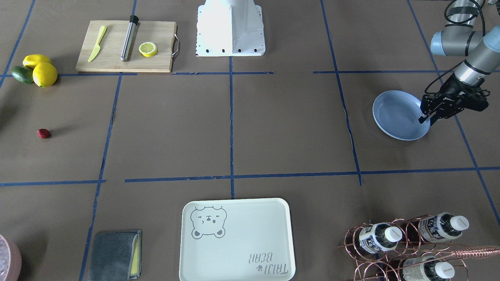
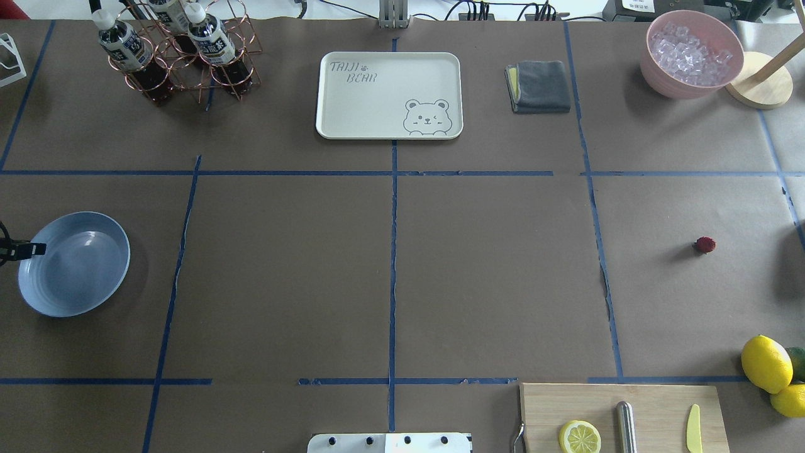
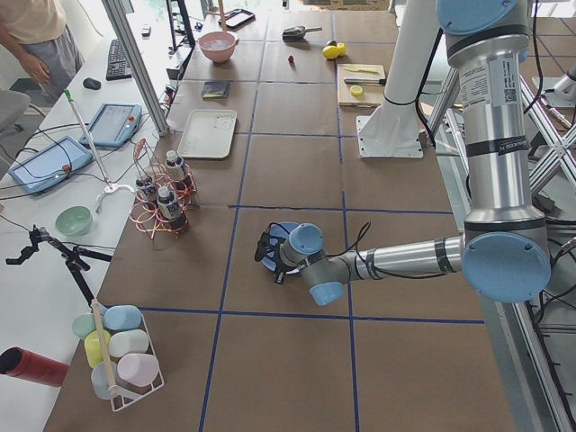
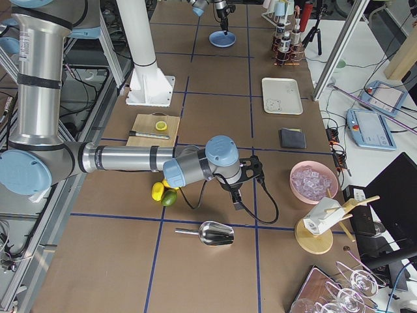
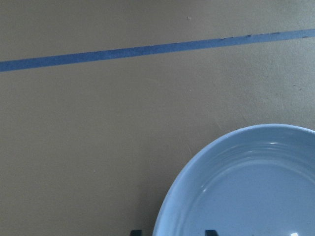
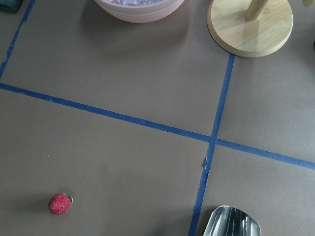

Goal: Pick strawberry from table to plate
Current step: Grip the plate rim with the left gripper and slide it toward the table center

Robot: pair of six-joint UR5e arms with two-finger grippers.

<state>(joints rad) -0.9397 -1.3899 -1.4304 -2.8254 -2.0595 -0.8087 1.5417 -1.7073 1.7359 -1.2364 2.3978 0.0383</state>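
The strawberry (image 1: 43,133), just one, lies on the table (image 1: 289,128) close to its right edge, well apart from the single plate (image 1: 396,117) near the left edge. I also count two lemons (image 1: 45,74) and one avocado (image 1: 22,74), bunched toward the right corner on the robot's side. My left gripper (image 1: 425,119) hangs slanted over the plate's outer rim, its fingers parted with the rim between them, holding nothing. The right gripper (image 4: 238,201) points down at the table near the strawberry on a low, outstretched arm; its fingers stand wide open.
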